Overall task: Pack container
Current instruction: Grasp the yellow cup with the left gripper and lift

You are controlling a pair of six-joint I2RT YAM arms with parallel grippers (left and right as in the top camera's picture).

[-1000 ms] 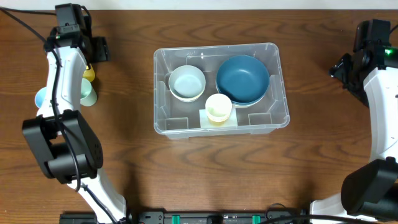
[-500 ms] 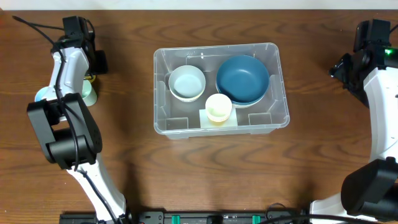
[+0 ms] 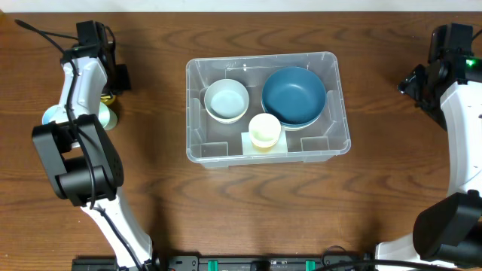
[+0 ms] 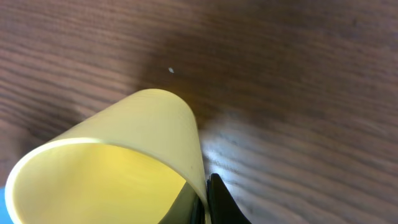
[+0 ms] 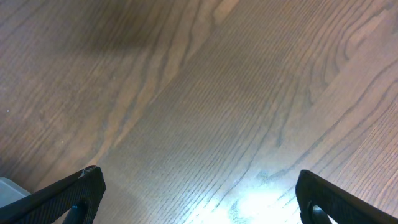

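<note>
- Since a second ago the left arm has come down closer to the table, and the left pincer, then standing open, has shut on the rim of a yellow cup. Nothing else has shifted.
- The table is dark brown wood grain and carries everything we see.
- The right arm stands at the far right, well apart from the other things. The right pincer is spread wide over bare wood, holding nothing.
- The container sits at the middle of the table, upright and open at the top, between the two arms.
- A dark blue bowl fills the container's far right part and is the biggest thing in it.
- A pale bowl sits in the far left part, just beside the blue one.
- A pale yellow cup stands upright nearer the front wall, between the two bowls and partly on the pale label on the base.
- Outside, by the left arm, a green cup stands just beside the held yellow cup.
- A light blue thing shows on the arm's other side, mostly hidden, so we cannot tell what it is.
- In the left wrist view one black finger presses the yellow cup's outer wall at the rim. We cannot tell whether the cup is off the table.
</note>
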